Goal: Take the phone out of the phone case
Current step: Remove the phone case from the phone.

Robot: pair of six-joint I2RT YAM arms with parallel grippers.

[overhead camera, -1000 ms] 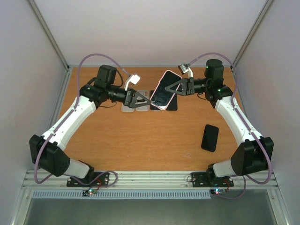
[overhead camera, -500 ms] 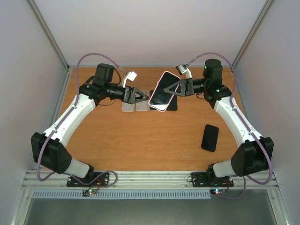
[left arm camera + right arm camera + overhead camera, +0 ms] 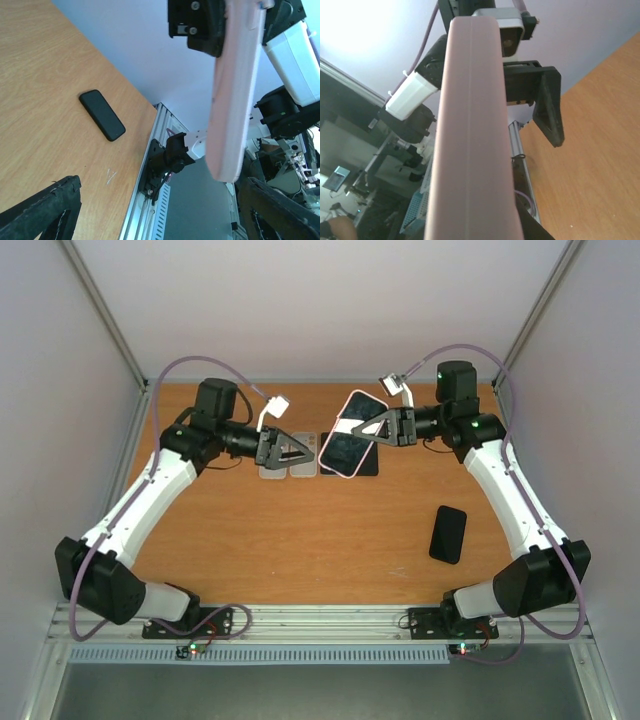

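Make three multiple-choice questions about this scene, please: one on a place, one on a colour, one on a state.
1. Where does the black phone lie?
A. inside a box
B. on the table, on its right side
C. on a chair

2. What colour is the case that the right claw holds up?
A. green
B. blue
C. pink

3. How is the left claw?
A. open, holding nothing
B. shut on a cable
C. shut on a pen

Answers:
1 B, it lies flat on the wood.
2 C, its edge shows pink in both wrist views.
3 A, its fingers stand wide apart in the left wrist view.
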